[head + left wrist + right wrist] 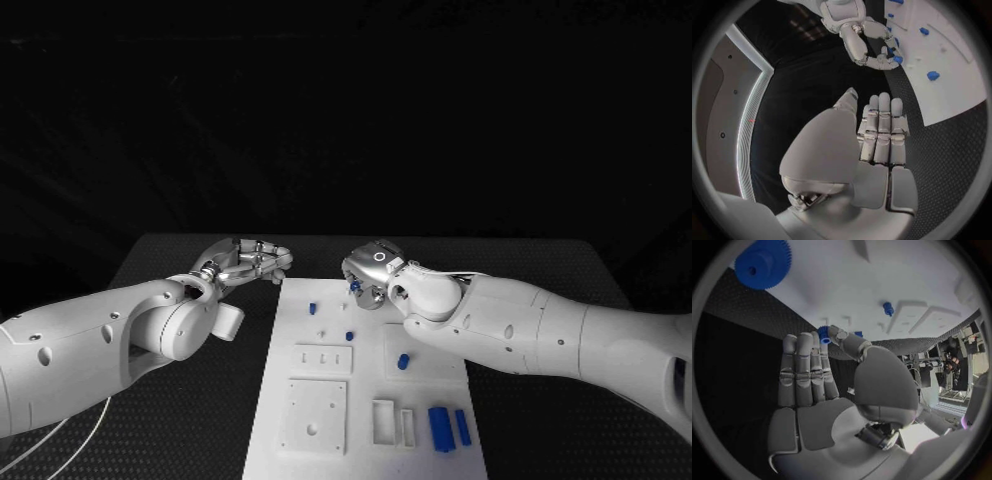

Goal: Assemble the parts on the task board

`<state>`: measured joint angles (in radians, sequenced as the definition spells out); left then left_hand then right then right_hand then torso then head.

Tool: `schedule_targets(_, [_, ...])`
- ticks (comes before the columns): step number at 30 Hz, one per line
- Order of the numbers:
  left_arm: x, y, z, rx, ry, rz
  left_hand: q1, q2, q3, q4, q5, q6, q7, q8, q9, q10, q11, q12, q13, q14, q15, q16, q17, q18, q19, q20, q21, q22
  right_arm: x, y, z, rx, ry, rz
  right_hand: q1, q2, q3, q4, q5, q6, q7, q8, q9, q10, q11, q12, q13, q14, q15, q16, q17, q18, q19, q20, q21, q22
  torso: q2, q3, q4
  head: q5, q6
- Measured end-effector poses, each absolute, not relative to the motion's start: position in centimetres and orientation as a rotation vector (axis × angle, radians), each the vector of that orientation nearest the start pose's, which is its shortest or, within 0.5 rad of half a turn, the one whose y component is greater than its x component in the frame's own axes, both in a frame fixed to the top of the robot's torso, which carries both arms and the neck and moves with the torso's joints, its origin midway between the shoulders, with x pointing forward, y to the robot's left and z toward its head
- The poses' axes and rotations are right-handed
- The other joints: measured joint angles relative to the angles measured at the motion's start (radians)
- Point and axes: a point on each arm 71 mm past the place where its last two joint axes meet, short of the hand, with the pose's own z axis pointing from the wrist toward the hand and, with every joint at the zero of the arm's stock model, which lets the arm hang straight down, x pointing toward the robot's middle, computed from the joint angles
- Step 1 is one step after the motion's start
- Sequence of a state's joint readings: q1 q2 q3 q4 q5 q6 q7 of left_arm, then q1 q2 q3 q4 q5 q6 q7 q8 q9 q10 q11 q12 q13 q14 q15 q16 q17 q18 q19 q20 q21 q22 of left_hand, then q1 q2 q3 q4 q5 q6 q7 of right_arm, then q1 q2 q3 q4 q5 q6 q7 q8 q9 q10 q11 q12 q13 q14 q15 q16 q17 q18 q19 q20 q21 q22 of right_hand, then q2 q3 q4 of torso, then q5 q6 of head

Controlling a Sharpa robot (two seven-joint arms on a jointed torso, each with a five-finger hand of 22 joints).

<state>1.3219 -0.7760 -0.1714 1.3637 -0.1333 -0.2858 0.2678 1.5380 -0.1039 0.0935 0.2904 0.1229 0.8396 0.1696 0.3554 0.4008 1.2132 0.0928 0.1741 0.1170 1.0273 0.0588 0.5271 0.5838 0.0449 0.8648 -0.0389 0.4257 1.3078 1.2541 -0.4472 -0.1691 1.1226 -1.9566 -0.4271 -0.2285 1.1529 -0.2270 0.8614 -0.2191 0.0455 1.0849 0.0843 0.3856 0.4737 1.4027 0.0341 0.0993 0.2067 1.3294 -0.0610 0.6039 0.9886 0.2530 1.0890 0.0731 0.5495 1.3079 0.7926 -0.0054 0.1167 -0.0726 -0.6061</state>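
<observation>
Right now the right hand (pixel 826 390) pinches a small blue part (pixel 824 334) over the far end of the flat white task board (pixel 433 380), which bears two blue upright blocks (pixel 449 428), while the left hand (pixel 879 145), fingers flat together, holds nothing beside the board's far-left corner on the black textured table (pixel 159 430).

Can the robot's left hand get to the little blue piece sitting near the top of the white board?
Probably yes. The left hand is open beside the task board, and nothing lies between it and the blue piece. The right hand, pinching another small blue part, hovers farther across and leaves that way free.
</observation>
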Motion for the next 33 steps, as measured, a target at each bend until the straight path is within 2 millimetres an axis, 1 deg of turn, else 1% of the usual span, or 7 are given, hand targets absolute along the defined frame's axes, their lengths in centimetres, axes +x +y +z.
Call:
schedule_targets(7, [52.4,22.0,-17.3,-0.949,1.574,-1.338,0.0,0.0,0.0,0.0,0.0,0.0,0.0,0.0,0.0,0.0,0.0,0.0,0.0,0.0,0.0,0.0,0.001,0.0,0.0,0.0,0.0,0.0,54.1,-10.1,-20.4,-0.606,1.376,0.307,-0.007,-0.007,0.004,0.004,0.0,0.0,0.0,0.0,0.0,0.0,0.0,0.0,0.021,-0.003,-0.003,0.0,-0.001,-0.001,0.0,0.0,0.002,0.0,0.004,0.0001,0.0028,0.004,0.001])
schedule_targets(10, [52.4,22.0,-17.2,-0.946,1.572,-1.34,0.0,0.0,0.0,0.0,0.0,0.0,0.0,0.0,0.0,0.0,0.0,0.0,0.0,0.0,0.0,0.0,0.001,0.0,0.0,0.0,0.0,0.0,54.1,-10.1,-20.4,-0.606,1.376,0.307,-0.005,-0.013,0.004,0.004,-0.001,0.0,0.0,0.0,0.0,0.0,0.0,0.0,0.021,-0.003,-0.003,0.0,-0.001,-0.005,0.001,-0.001,0.004,0.0,0.007,0.0001,0.0053,0.005,0.0])
schedule_targets(15, [52.5,22.0,-16.9,-0.942,1.569,-1.342,0.0,0.0,0.0,0.0,0.0,0.0,0.0,0.0,0.0,0.0,0.0,0.0,0.0,0.0,0.0,0.0,0.001,0.0,0.0,0.0,0.0,0.0,54.1,-10.0,-20.4,-0.607,1.376,0.306,-0.006,-0.014,0.006,0.007,-0.003,-0.001,0.001,-0.003,0.007,0.0,0.0,0.0,0.02,-0.003,-0.003,0.0,-0.002,-0.006,0.004,-0.004,0.004,0.0,0.01,-0.0006,0.0081,0.002,0.0])
schedule_targets(16, [52.5,22.0,-16.9,-0.941,1.568,-1.342,0.0,0.0,0.0,0.0,0.0,0.0,0.0,0.0,0.0,0.0,0.0,0.0,0.0,0.0,0.0,0.0,0.001,-0.001,0.0,0.0,0.0,0.0,54.1,-10.0,-20.4,-0.607,1.376,0.306,-0.007,-0.014,0.007,0.007,-0.003,-0.001,0.001,-0.004,0.014,0.0,0.0,0.0,0.02,-0.003,-0.003,0.0,-0.002,-0.006,0.004,-0.004,0.004,0.0,0.011,-0.0006,0.0081,0.002,0.0])
schedule_targets(21, [52.5,21.7,-16.8,-0.937,1.57,-1.347,0.0,0.0,0.0,0.0,0.0,0.0,0.0,0.0,0.0,0.0,0.0,0.0,0.0,0.0,0.0,0.0,0.002,-0.001,0.0,0.0,0.0,0.0,54.3,-9.6,-20.4,-0.609,1.375,0.305,-0.008,-0.015,0.007,0.007,-0.003,0.001,-0.001,-0.004,0.015,0.0,0.0,0.0,0.02,-0.003,-0.002,0.0,-0.002,-0.006,0.004,-0.004,0.004,0.0,0.011,-0.0008,0.0081,0.002,-0.001])
schedule_targets(25, [52.5,21.6,-16.6,-0.932,1.57,-1.352,0.0,0.0,0.0,0.0,0.0,0.0,0.0,0.0,0.0,0.0,0.0,-0.004,0.0,0.0,0.0,0.0,0.002,-0.001,0.0,0.0,0.0,0.0,54.4,-9.5,-20.5,-0.609,1.375,0.301,-0.007,-0.015,0.007,0.007,-0.004,0.001,-0.001,-0.002,0.015,0.0,0.0,0.0,0.02,-0.003,-0.002,0.0,-0.002,-0.006,0.004,-0.004,0.004,0.0,0.011,-0.0008,0.0097,0.002,-0.004])
schedule_targets(33, [52.5,21.5,-16.5,-0.93,1.569,-1.353,0.0,0.0,0.0,0.0,0.0,0.0,0.0,0.0,-0.001,0.0,0.0,-0.004,0.0,0.0,0.0,0.0,0.002,-0.001,0.0,0.0,0.0,0.0,54.7,-9.8,-20.6,-0.606,1.379,0.286,-0.007,-0.015,0.007,0.007,0.001,0.001,-0.001,0.0,0.016,0.0,0.0,0.0,0.019,0.0,-0.005,0.0,-0.002,-0.007,0.004,-0.004,0.008,0.0,0.012,0.0004,0.0108,0.008,-0.008])
